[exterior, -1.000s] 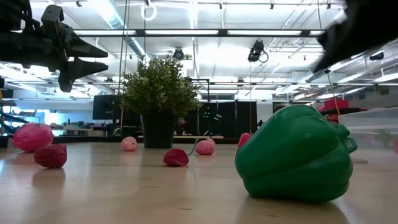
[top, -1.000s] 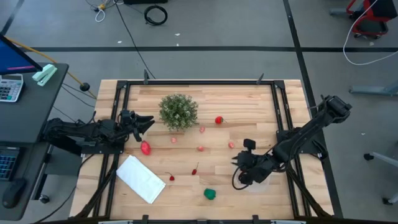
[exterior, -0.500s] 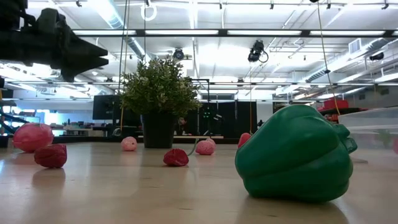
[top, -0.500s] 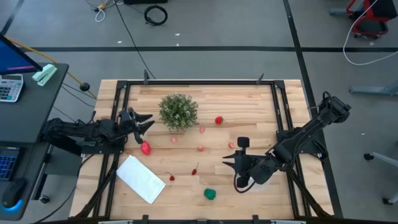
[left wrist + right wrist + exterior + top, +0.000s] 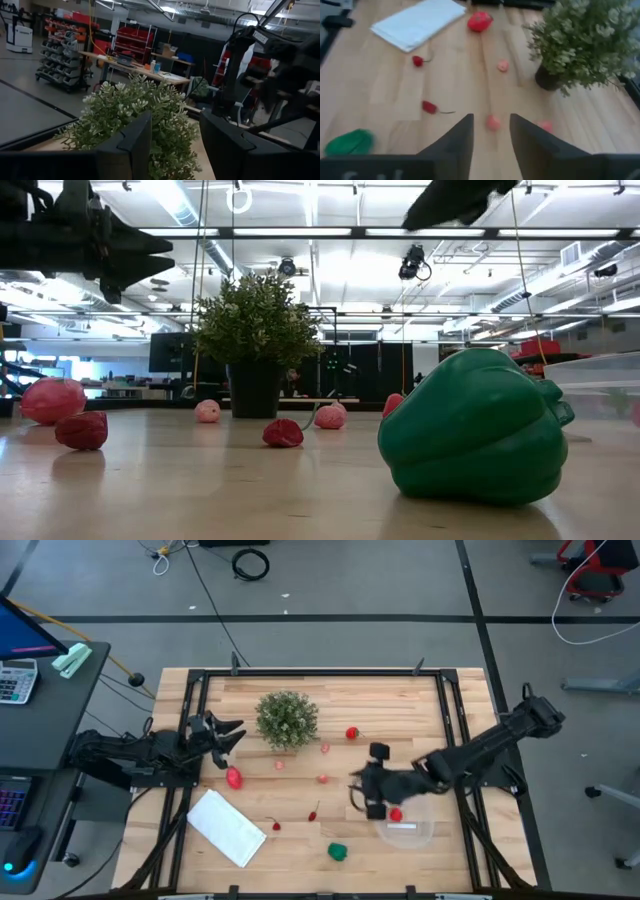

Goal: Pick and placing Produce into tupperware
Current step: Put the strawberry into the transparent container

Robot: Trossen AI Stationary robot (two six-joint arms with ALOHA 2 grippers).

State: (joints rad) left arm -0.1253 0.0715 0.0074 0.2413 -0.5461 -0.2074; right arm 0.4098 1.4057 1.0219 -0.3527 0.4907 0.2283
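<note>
Beside tupperware (image 5: 405,831): right gripper (image 5: 356,794), fingers parted.

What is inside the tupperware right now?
One red piece of produce lies inside the tupperware. The right gripper and its arm overlap the far rim, hiding that part.

Bushy potted plant (image 5: 287,718) sits toward table's far edge, left of centre. Large red toy fruit (image 5: 234,778) lies nearer, w/ flat white rectangular sheet (image 5: 226,827) nearer again. Green toy pepper (image 5: 339,851) is by near edge, right of sheet. Round clear plastic tupperware (image 5: 408,831) lies right of pepper, one red piece (image 5: 396,814) in it.
</note>
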